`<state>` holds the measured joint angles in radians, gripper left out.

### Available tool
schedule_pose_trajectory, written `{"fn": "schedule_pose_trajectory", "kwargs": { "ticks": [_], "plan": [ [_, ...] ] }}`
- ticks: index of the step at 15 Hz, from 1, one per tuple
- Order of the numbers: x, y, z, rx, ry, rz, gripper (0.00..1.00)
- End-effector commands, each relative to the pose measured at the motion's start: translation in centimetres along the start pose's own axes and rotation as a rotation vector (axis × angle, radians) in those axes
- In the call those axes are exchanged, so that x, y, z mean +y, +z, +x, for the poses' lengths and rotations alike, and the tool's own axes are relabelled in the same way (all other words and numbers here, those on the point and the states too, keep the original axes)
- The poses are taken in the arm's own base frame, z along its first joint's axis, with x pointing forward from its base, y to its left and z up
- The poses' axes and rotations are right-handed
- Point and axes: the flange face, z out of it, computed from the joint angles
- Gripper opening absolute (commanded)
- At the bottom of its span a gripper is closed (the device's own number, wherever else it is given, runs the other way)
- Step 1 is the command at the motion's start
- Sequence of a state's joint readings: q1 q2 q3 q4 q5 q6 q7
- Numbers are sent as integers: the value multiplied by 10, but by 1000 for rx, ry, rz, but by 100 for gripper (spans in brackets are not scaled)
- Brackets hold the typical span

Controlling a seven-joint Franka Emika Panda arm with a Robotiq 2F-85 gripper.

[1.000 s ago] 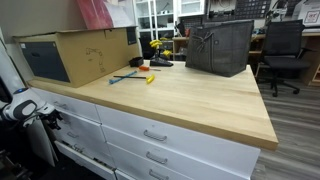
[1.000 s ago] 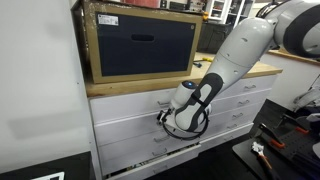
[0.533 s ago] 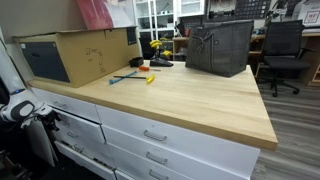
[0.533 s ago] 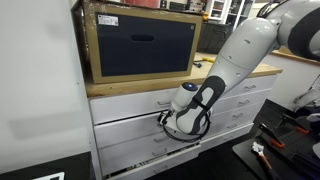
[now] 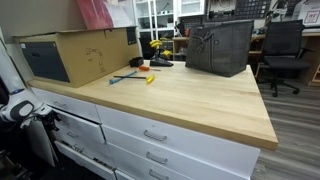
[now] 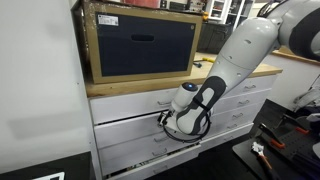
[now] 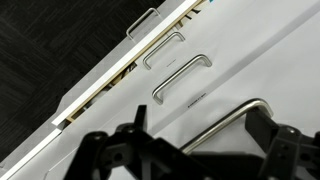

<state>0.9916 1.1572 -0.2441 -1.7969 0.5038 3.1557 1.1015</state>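
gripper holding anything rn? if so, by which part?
Nothing clamped. The gripper stands open, with the silver metal bar handle of a white drawer between its fingers; whether they touch it cannot be told.

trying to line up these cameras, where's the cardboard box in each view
Exterior view: cardboard box at upper left, on the far left end of the wooden counter.
Exterior view: cardboard box fills the top centre, on the counter above the drawers.
Wrist view: not in it; drawer fronts, handles, an open drawer and dark floor show.
Shared landmark: the white drawers.
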Motion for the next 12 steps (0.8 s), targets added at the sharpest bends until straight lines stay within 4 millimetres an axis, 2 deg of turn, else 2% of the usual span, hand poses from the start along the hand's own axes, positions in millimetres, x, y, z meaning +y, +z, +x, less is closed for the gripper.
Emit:
{"fn": "schedule_pose_trajectory", "kwargs": {
  "ticks": [1,9,12],
  "plan": [
    [-31,-26,-46,-139,-5,-41,100],
    [-33,-22,-49,-143,-17,-26,100],
    [-31,-15,-52,-142,-14,-32,100]
  ]
}}
